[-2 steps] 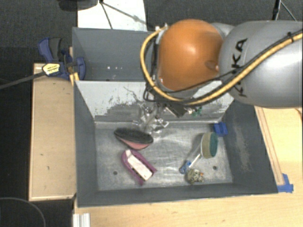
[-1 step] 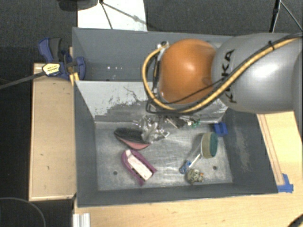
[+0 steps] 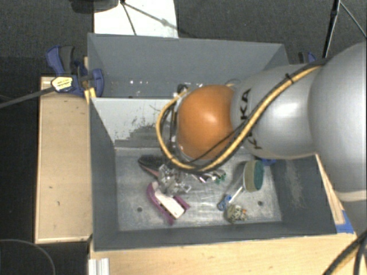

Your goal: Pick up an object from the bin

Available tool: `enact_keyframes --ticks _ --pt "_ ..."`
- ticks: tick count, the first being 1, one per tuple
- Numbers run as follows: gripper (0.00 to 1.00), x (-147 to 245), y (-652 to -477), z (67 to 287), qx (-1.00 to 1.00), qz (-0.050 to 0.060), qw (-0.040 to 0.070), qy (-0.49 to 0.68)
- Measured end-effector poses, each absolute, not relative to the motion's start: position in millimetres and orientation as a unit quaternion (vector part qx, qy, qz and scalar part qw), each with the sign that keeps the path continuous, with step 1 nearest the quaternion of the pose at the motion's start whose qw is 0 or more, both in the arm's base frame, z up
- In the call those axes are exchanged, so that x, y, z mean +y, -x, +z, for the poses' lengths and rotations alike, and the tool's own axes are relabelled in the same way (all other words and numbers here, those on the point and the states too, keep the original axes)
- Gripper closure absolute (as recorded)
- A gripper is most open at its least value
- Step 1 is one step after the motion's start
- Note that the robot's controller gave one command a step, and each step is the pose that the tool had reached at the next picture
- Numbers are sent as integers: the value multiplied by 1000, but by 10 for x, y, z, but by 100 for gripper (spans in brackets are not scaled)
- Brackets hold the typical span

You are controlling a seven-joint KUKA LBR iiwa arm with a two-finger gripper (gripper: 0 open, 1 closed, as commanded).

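Overhead, you see the arm's gripper (image 3: 171, 182) down low in the grey metal bin (image 3: 103, 171), towards 9 o'clock of the floor; you cannot tell whether it is spread or closed. A purple-and-white plastic piece (image 3: 165, 202) lies just beside it at 6 o'clock. A teal round disc (image 3: 253, 175) sits well apart at 3 o'clock.

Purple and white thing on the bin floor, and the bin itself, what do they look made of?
Purple and white thing: likely plastic, smooth, in flat solid colours; not certain. Bin: grey sheet metal, matte, with scuff marks on its sloping wall.
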State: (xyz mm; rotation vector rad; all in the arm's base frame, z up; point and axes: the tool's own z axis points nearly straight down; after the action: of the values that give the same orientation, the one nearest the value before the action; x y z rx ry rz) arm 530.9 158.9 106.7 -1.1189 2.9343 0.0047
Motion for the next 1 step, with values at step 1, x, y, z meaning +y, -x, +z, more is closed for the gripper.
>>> enact_keyframes --ticks 1 --pt "100 1334 -5867 1757 934 -1 7 356"
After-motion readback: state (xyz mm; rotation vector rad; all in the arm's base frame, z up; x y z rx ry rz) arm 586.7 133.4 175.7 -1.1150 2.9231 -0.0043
